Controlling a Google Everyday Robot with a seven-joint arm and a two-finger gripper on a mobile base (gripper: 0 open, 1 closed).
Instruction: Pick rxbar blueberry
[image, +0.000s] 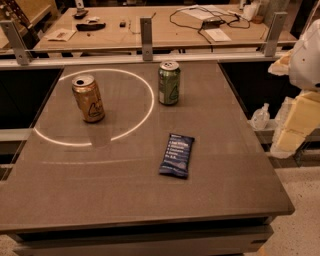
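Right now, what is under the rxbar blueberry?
The rxbar blueberry lies flat on the grey table; only tabletop shows around its edges. The patch directly beneath the wrapper is covered, so unseen. The gripper is at the view's right edge, beyond the table, apart from the bar.

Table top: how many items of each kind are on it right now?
Cans: 2 (gold can, green can)
Snack bars: 1 (rxbar blueberry)
Total: 3
The gripper is beside the table, off its right edge, touching none.
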